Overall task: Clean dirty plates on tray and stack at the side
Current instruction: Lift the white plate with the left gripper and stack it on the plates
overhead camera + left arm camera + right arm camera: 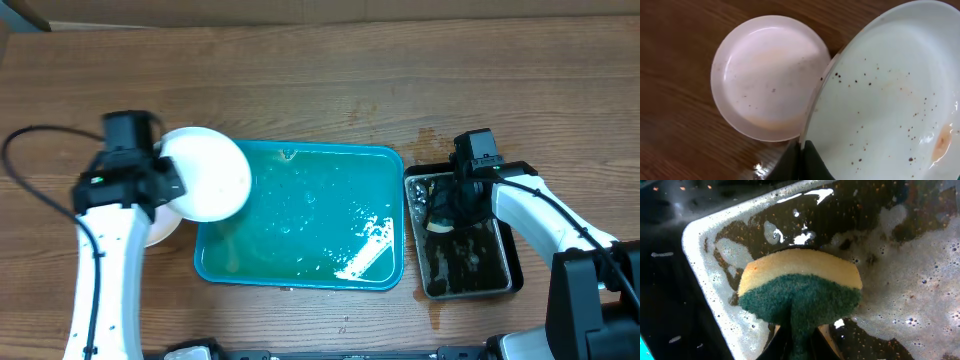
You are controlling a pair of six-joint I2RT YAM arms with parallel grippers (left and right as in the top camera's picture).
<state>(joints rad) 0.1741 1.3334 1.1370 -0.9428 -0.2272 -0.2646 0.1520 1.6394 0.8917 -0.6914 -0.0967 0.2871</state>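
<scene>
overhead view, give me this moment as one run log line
left gripper: shut on white plate, speckled, above second plate | right gripper: shut on sponge over sudsy black tray | teal tray: wet, no plates

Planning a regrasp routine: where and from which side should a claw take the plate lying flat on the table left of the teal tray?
Probably pinch the table plate at its raised rim, one finger inside, one outside; lying flat, it offers nothing else. Come from above on the side away from the tray, since the held plate in the left claw overhangs the tray-side edge.
</scene>
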